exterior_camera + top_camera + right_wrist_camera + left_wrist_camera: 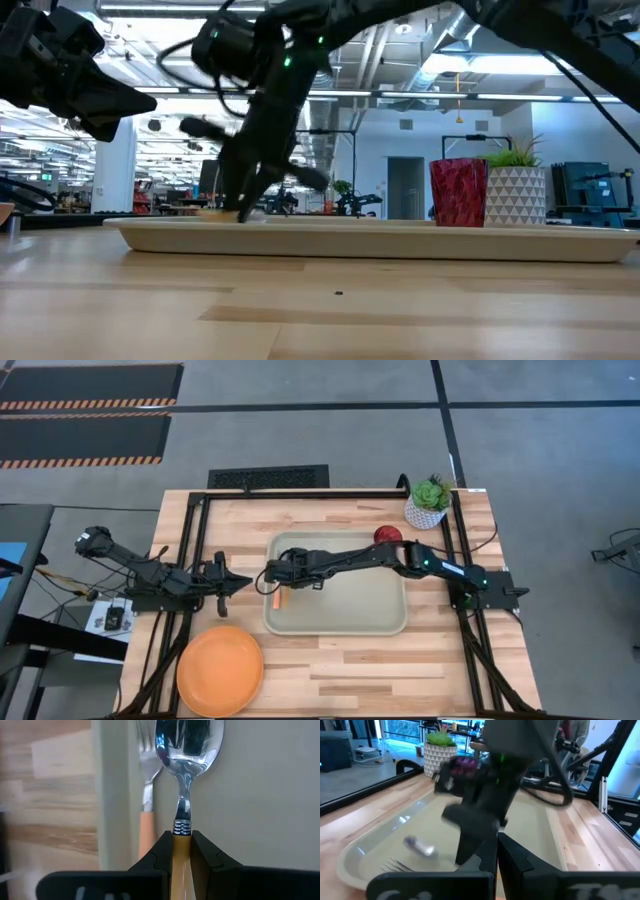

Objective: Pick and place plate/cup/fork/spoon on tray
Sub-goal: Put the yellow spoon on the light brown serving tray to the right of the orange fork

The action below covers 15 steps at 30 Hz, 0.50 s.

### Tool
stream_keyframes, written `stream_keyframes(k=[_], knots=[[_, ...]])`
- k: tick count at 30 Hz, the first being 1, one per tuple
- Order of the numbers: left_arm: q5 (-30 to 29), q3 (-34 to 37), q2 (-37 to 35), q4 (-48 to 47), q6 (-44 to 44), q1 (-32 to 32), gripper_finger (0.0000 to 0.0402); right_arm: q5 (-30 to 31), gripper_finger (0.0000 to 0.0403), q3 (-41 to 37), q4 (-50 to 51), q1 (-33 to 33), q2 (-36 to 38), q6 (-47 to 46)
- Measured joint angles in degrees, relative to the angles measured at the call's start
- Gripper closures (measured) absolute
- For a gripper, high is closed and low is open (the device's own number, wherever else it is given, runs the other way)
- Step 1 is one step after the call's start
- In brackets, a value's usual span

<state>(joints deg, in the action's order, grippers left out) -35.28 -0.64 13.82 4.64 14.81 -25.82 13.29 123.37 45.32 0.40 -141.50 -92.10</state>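
Spoon (pixel 186 750) with an orange handle sits clamped between the right gripper (pixel 182 851) fingers, low over the beige tray's (pixel 385 615) left end. Beside it, the fork (pixel 145 795) lies in the tray along the rim. Left gripper (pixel 240 582) waits just off the tray's left edge, fingers pressed together and empty. Orange plate (pixel 220 670) rests on the table near the front left; red cup (pixel 388 535) stands in the tray's back right corner.

Right claw (pixel 238 210) low over tray (pixel 400 240), cup (pixel 458 192) beside plant pot (pixel 516 195)
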Motion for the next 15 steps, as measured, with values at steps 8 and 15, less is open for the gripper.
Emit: stream_keyframes(k=[8,15], knots=[[0.36,0.00,-0.36,0.10,0.19,-0.74,0.0401,-0.04,0.0352,0.07,0.47,0.35,-1.28,-0.74],[-0.20,0.00,-0.50,0.00,-0.15,-1.64,0.0401,1.58,0.0352,0.07,0.48,-0.16,-1.28,0.46]])
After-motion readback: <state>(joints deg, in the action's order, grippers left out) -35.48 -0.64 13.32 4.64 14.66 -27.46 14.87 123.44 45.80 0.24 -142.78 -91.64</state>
